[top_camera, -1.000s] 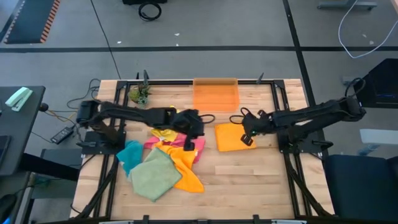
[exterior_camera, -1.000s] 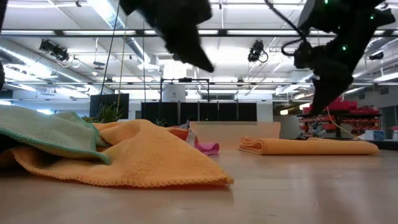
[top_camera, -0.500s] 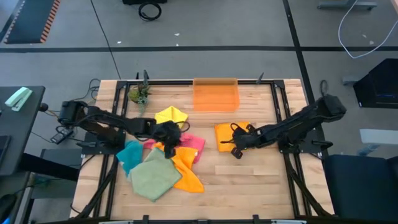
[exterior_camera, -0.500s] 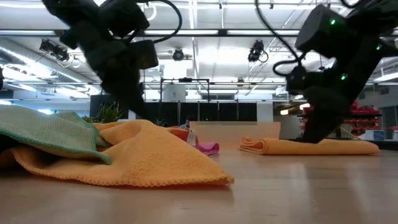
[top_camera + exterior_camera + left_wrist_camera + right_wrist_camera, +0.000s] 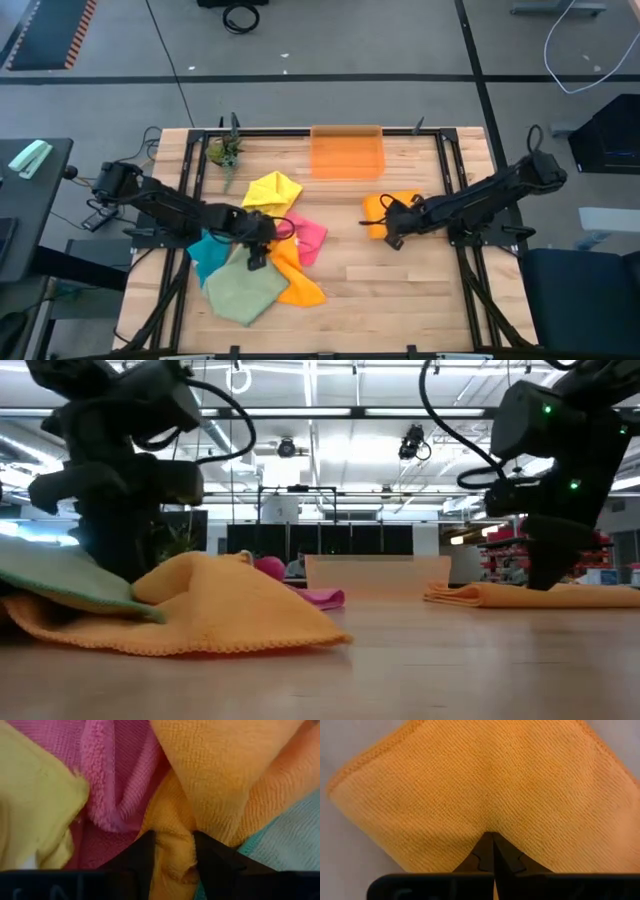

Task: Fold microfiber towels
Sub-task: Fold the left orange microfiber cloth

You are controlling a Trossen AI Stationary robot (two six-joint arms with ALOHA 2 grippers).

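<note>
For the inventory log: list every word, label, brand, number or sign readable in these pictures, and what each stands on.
None can be read. The towels, the orange bin and the table show no print, and neither do the dark arms. Anything in the room behind, seen in the low view, is too small and blurred to read.

Soft, matt, nubbly cloth on the orange towel point(image 5: 220, 775), pink towel point(image 5: 117, 775) and yellow towel point(image 5: 35, 805). Same ribbed weave on the folded orange towel point(image 5: 485, 785). Pale, smooth wood table point(image 5: 400, 290). Translucent, glossy plastic bin point(image 5: 346, 152) at twelve o'clock.
</note>
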